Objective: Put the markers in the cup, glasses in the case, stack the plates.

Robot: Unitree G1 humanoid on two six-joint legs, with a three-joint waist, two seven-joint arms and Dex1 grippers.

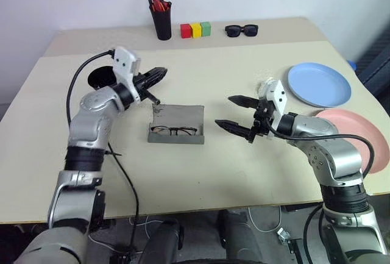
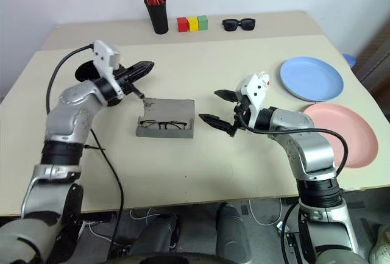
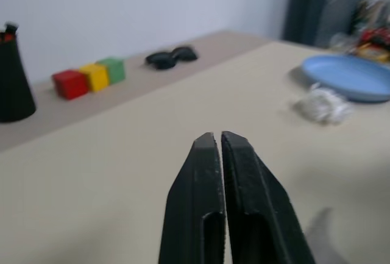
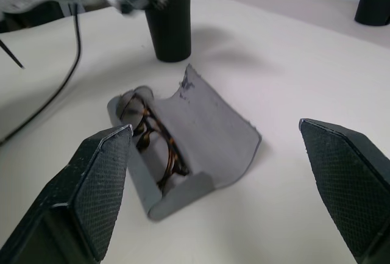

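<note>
Glasses [image 1: 174, 131] lie in open case [image 1: 177, 125] (lid up), between left gripper [image 1: 159, 74], jaws together, and right gripper [image 1: 239, 114], jaws apart.

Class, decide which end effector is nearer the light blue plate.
Right. The right end effector hangs between the glasses case and the light blue plate; the left end effector is beyond the case.

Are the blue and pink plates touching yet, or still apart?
Apart. In the right eye view a strip of bare table separates the blue plate from the pink plate; they lie side by side, unstacked.
</note>
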